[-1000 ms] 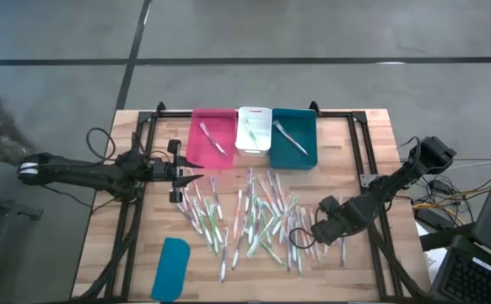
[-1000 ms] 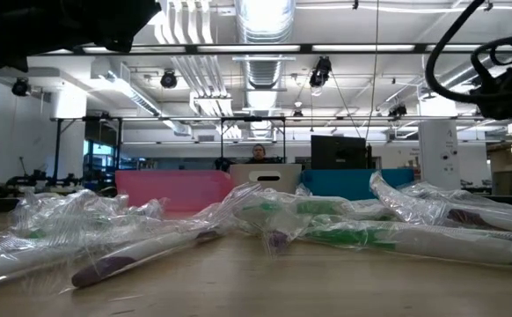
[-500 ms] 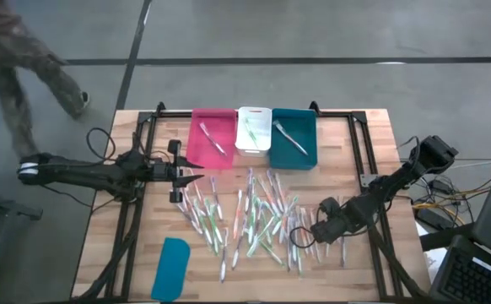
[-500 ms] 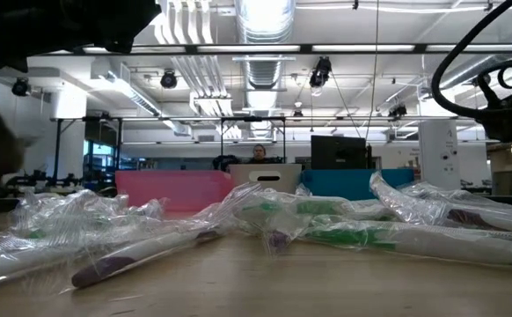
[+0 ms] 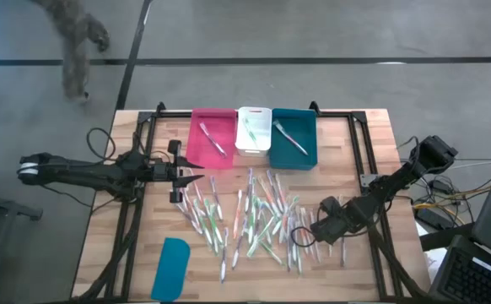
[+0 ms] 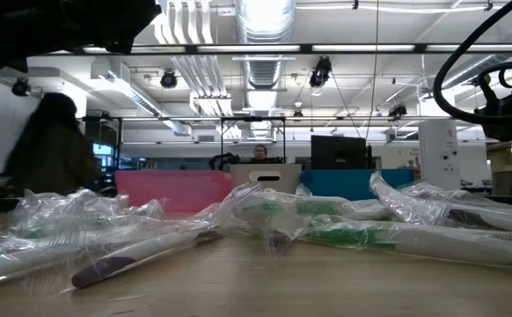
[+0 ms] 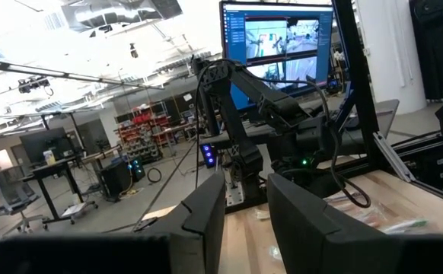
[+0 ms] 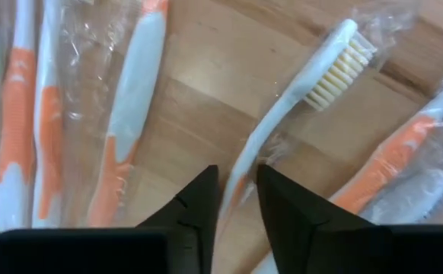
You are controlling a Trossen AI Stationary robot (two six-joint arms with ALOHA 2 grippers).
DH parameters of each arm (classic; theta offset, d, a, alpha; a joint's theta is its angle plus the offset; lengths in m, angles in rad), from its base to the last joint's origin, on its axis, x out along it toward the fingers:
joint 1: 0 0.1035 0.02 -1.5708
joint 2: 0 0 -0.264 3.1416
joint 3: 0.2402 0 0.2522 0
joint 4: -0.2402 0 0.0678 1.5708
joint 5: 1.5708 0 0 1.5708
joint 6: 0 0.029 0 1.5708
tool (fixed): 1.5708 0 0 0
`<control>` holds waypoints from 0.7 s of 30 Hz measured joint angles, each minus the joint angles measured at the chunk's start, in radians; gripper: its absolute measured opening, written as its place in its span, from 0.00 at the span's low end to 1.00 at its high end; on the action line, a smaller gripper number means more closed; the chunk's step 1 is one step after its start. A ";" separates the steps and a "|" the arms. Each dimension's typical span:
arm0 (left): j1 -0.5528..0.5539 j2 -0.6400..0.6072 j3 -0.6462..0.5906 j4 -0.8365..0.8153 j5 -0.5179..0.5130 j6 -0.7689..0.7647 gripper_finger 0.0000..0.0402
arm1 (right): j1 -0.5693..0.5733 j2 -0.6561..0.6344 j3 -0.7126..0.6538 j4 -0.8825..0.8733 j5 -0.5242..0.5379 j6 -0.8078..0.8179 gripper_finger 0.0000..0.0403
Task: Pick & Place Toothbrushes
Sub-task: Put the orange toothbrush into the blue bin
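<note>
The right claw [image 8: 235,199] is down among the toothbrushes [image 5: 258,215] at the pile's right edge, its two fingers drawn in narrow around the handle of one white-headed toothbrush [image 8: 297,99]. The handle runs between the fingertips; whether the pads already press it cannot be told, so the grip reads as closing rather than secured. From the claw, that brush's long axis runs straight ahead and slants off to one side, bristled head at the far end, so the fingers straddle it across its width. Just beside it lie orange-handled brushes [image 8: 126,129] in clear wrappers, close enough to be dragged along on a lift.

Outward, the heap spreads across the middle of the desk [image 5: 372,135]. Beyond it stand the pink bin [image 5: 212,139], the white bin [image 5: 252,131] and the teal bin [image 5: 294,139], each holding a brush or two. The right arm is plainly nearer this brush. The left claw [image 5: 188,175] waits by the pink bin, fingers narrowly parted and empty. A teal lid [image 5: 171,268] lies at the near left.
</note>
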 joint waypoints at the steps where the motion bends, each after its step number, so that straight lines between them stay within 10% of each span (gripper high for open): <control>1: 0.000 0.000 0.000 0.000 0.000 0.000 0.26 | 0.000 0.000 0.000 0.000 0.003 0.000 0.18; 21: 0.000 0.000 0.000 0.002 0.000 0.000 0.26 | -0.020 -0.086 -0.005 -0.014 0.185 -0.072 0.05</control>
